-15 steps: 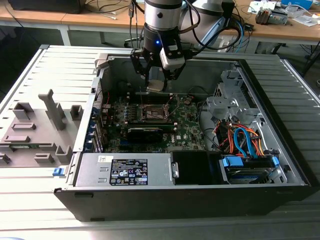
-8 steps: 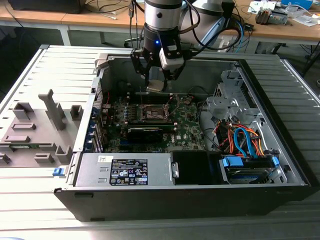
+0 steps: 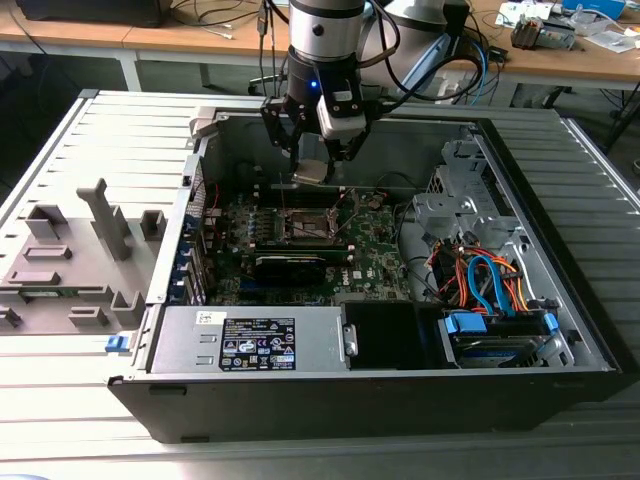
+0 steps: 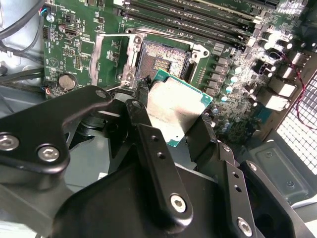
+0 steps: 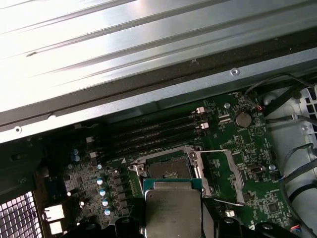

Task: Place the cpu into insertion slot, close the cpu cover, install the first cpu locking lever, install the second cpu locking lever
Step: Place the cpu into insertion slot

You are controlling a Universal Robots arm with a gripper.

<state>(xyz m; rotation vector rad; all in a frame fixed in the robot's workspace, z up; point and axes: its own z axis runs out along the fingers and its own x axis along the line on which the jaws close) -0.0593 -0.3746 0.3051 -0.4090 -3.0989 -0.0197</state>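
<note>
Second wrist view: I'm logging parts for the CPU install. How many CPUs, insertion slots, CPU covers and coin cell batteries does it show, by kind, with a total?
cpu: 1
insertion slot: 1
cpu cover: 1
coin cell battery: 1
Total: 4

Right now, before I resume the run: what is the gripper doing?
Gripper: shut on the cpu, held clear of the insertion slot.
</note>
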